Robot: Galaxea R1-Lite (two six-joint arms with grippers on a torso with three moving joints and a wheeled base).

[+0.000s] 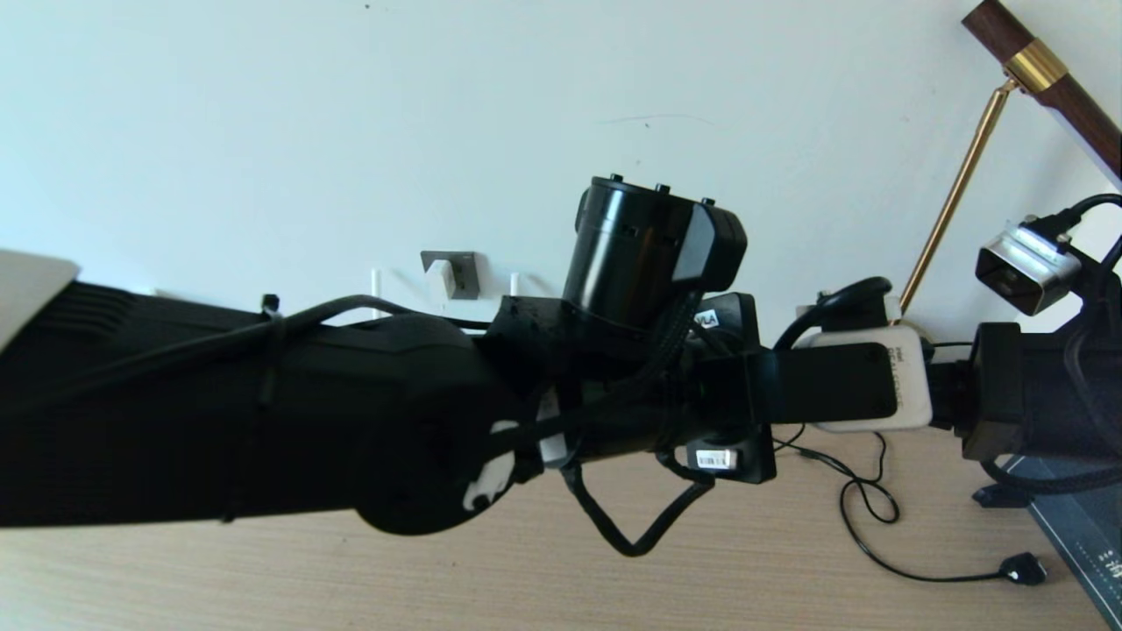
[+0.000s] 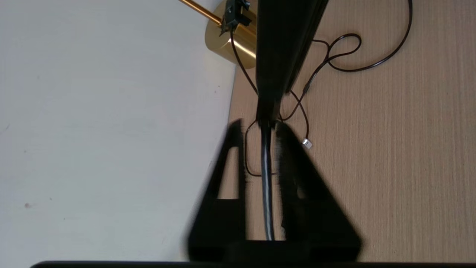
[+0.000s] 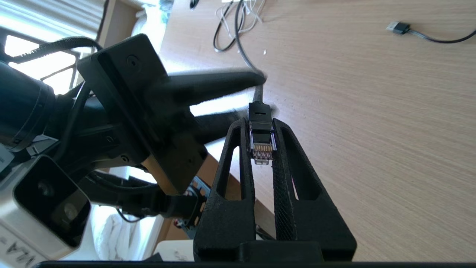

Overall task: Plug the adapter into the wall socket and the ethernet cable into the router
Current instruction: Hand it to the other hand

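Two grippers meet over the pale wood-grain desk [image 1: 263, 578], at right of centre in the head view. The right gripper [image 3: 260, 124] has its black lattice fingers [image 3: 285, 175] closed on the ethernet cable [image 3: 260, 123]: the black boot and small clear plastic plug sit pinched between the fingertips, gold contacts showing, at centre of the right wrist view. From the boot the black cord runs toward the upper middle of that view, across the desk.

The left gripper [image 2: 260, 128] has its fingers [image 2: 297, 178] slightly parted around the same black cord, which passes down the gap between them; whether the pads press on the cord cannot be told. In the right wrist view this gripper comes in from the left, its tips beside the boot.

The left arm's white rounded wrist camera is at right of centre in the head view. The dark grey square wall socket [image 1: 465, 263] sits on the white wall at centre, with the small white cube-shaped adapter [image 1: 441, 279] against its face. A thin black cable with a small dark plug [image 1: 1021, 570] lies loose at lower right. A brass lamp base [image 2: 232, 41] stands at the top of the left wrist view
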